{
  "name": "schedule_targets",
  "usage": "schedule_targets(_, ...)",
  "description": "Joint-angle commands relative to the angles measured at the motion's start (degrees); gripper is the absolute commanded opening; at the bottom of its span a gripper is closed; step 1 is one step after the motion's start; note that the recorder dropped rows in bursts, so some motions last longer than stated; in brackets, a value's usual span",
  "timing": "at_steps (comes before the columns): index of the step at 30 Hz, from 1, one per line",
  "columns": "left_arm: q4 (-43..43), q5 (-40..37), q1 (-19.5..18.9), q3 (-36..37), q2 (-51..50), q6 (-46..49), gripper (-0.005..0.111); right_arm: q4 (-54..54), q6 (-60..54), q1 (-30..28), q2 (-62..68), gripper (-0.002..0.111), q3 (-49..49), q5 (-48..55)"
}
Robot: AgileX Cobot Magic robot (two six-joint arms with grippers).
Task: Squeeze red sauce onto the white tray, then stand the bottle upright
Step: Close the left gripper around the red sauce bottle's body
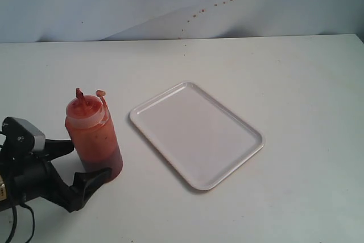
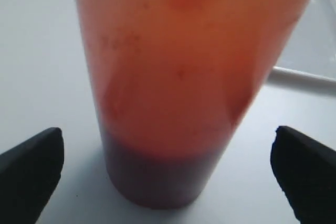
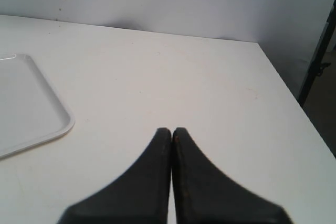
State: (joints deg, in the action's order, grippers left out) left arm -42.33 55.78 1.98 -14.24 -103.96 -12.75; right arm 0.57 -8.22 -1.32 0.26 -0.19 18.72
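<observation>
Black fingers of the left gripper (image 1: 88, 159) stand spread wide at the near left of the table (image 1: 296, 83). One is on each side of the bottle (image 1: 94, 135), low by its base, and the left wrist view shows a clear gap on both sides, so nothing is held. The bottle stands upright on the table, just left of the tray (image 1: 196, 135), with its top smeared, its nozzle (image 1: 79, 94) bare and its small cap (image 1: 100, 93) hanging off to one side. Sauce (image 1: 99, 152) fills only the lowest part of it.

The tray lies flat at the centre, and I can see no sauce on its white face, so I judge the squeezing is not yet done.

The right gripper (image 3: 172, 135) is out of the exterior view. Its own camera shows its fingers pressed together over bare table right of the tray, holding nothing.

Several things could go wrong from here:
- The soft wall may give under a hard clamp while the bottle is upright, sending sauce out of the open nozzle onto the table or the arm.
- Such a low hold on the bottle could let it pivot or slip as it is tipped.
- One finger landing first would push the bottle sideways or topple it.
- Tipping before the nozzle is over the tray would put the sauce on the table.
</observation>
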Motion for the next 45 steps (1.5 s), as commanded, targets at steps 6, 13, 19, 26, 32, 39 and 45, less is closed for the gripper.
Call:
schedule_targets(6, -0.46, 4.02, -0.04, -4.62, -7.78, 6.34, 0.104, -0.57, 0.09, 0.28, -0.26, 0.0, 0.19, -0.16)
schedule_targets(13, -1.91, 4.38, -0.04, -8.21, -10.37, 6.81, 0.104, -0.57, 0.09, 0.28, -0.26, 0.0, 0.19, -0.16)
schedule_targets(19, -4.77, 4.99, -0.04, -10.91, -13.32, 6.53, 0.104, -0.57, 0.09, 0.28, -0.26, 0.0, 0.19, -0.16)
schedule_targets(26, -4.71, 5.7, -0.04, -11.03, -13.46, 6.93, 0.104, -0.57, 0.09, 0.28, -0.26, 0.0, 0.19, -0.16)
schedule_targets(32, -4.71, 5.7, -0.04, -11.03, -13.46, 7.21, 0.104, -0.57, 0.09, 0.28, -0.26, 0.0, 0.19, -0.16)
schedule_targets(39, -4.25, 5.28, -0.04, -11.46, -13.46, 7.23, 0.104, -0.57, 0.09, 0.28, -0.26, 0.0, 0.19, -0.16)
schedule_targets(45, -4.25, 5.28, -0.04, -11.46, -13.46, 7.23, 0.104, -0.57, 0.09, 0.28, -0.26, 0.0, 0.19, -0.16)
